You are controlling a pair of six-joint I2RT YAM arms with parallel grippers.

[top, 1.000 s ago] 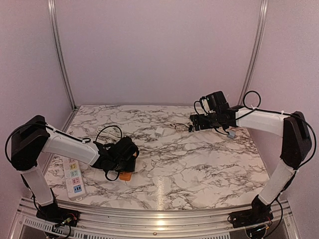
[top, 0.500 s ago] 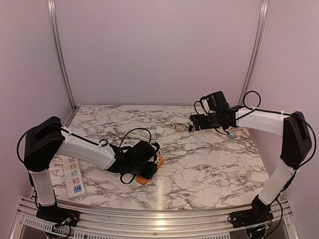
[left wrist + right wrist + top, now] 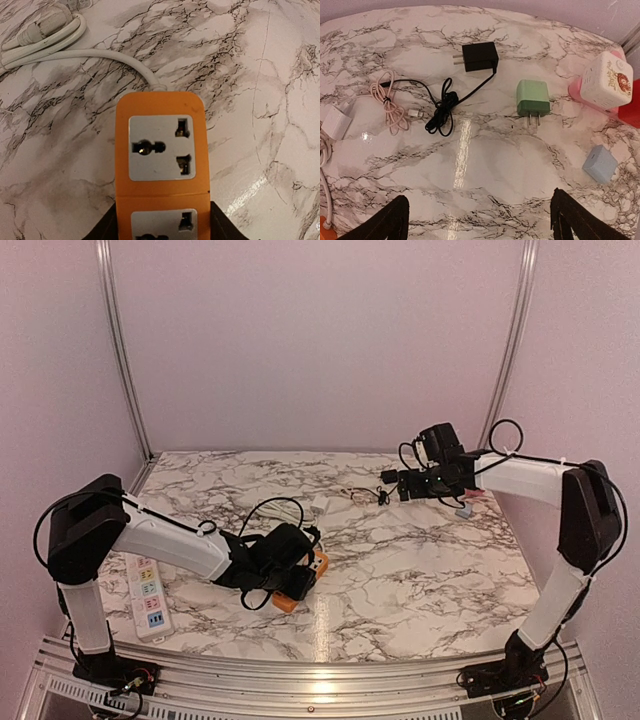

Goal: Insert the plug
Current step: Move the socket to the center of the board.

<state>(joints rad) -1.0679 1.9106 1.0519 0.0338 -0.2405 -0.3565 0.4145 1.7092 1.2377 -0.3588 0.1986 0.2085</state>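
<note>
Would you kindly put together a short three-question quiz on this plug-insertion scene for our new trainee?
1. True or false: the right gripper is open and holds nothing.
2. What does the left gripper clamp? A nothing; B orange power strip; C a phone.
3. In the right wrist view, what colour is the adapter lying just right of the black adapter?
Key: 1 true; 2 B; 3 green, the green adapter.
</note>
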